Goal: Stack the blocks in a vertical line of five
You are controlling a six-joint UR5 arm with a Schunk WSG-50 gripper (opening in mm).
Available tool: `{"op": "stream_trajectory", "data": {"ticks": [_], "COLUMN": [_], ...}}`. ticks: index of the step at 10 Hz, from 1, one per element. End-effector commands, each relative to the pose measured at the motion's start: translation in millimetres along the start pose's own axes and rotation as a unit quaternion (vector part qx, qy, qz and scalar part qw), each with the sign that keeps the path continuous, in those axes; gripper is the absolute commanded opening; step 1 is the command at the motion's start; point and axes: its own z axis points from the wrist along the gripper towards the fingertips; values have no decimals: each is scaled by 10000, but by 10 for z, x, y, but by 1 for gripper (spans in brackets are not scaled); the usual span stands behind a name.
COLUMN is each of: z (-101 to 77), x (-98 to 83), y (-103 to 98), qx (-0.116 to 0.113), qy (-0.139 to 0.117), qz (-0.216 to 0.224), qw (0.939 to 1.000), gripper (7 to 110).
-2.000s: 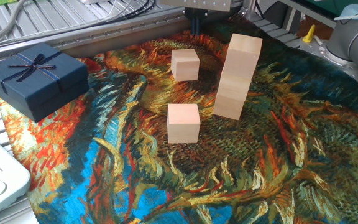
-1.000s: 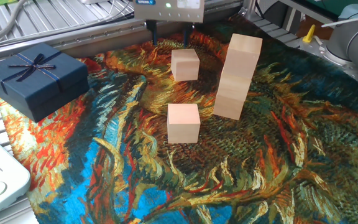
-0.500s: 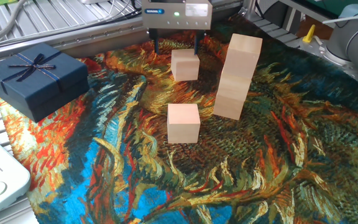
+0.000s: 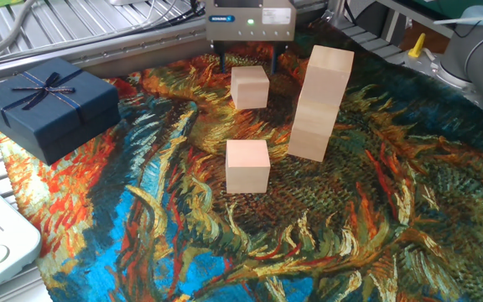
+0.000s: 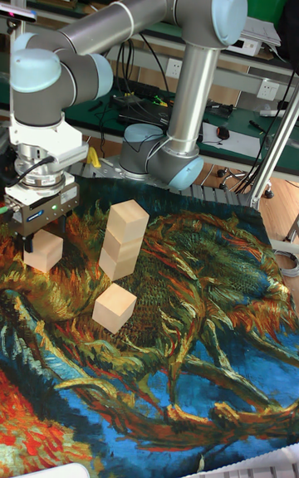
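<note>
Stacking stands at three: the block tower (image 4: 320,102) leans right of the far loose cube (image 4: 250,87); another cube (image 4: 247,165) sits nearer. My empty end effector (image 4: 248,60) hovers spread above; off-centre closing could skew it.

Robotics lab: UR5 arm (image 5: 124,13), cabled bench (image 5: 166,104), wall sockets (image 5: 267,89).

Hand (image 4: 248,61) came down from counter's far edge, shifted sideways, now hangs just above far loose block (image 4: 249,86), fingers spread either side.
</note>
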Motion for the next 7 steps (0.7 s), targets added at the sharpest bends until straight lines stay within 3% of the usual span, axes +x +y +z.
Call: {"op": "stream_trajectory", "data": {"ticks": [1, 7], "z": [75, 153], "x": [49, 32], "y": [46, 0], "qx": [30, 139], "qy": [12, -57], "qz": [54, -208], "qw": [10000, 9997], "gripper": [88, 88]}}
